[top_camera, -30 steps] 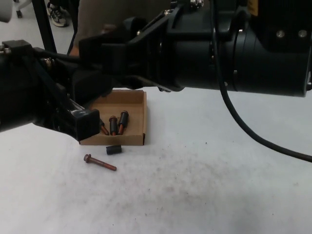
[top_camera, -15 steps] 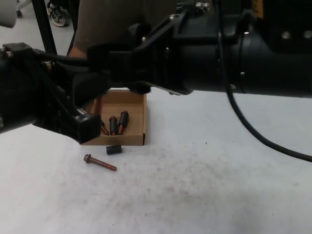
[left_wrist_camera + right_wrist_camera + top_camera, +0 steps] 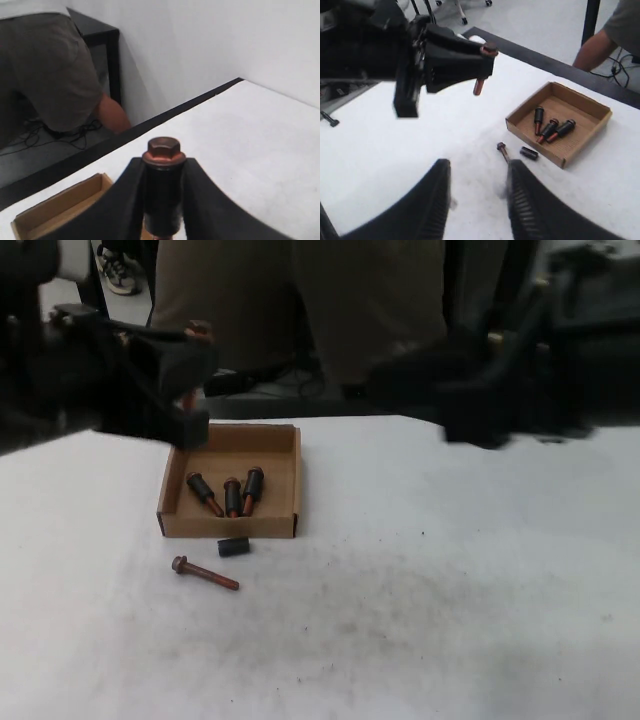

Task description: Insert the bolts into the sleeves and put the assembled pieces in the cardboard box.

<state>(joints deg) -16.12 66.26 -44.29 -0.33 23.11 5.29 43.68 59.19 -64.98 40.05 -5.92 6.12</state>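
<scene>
My left gripper [image 3: 162, 170] is shut on a copper bolt seated in a black sleeve [image 3: 163, 192], held upright above the bench. From the high view it hangs over the far left corner of the cardboard box [image 3: 282, 465]. Three assembled pieces [image 3: 232, 494] lie inside the box. A loose black sleeve [image 3: 233, 546] lies just in front of the box, and a bare bolt [image 3: 205, 573] lies nearer still. My right gripper [image 3: 479, 169] is open and holds nothing, raised well off to the right of the box [image 3: 592, 111].
The white bench top [image 3: 450, 590] extends widely to the right of and in front of the box. Its dark far edge [image 3: 555, 62] runs just behind the box. A small dark bolt [image 3: 330, 119] lies on a grey surface off to one side.
The big black arm that crossed the top of the high view has pulled back to the right. The left arm has risen with its piece, uncovering the box.
</scene>
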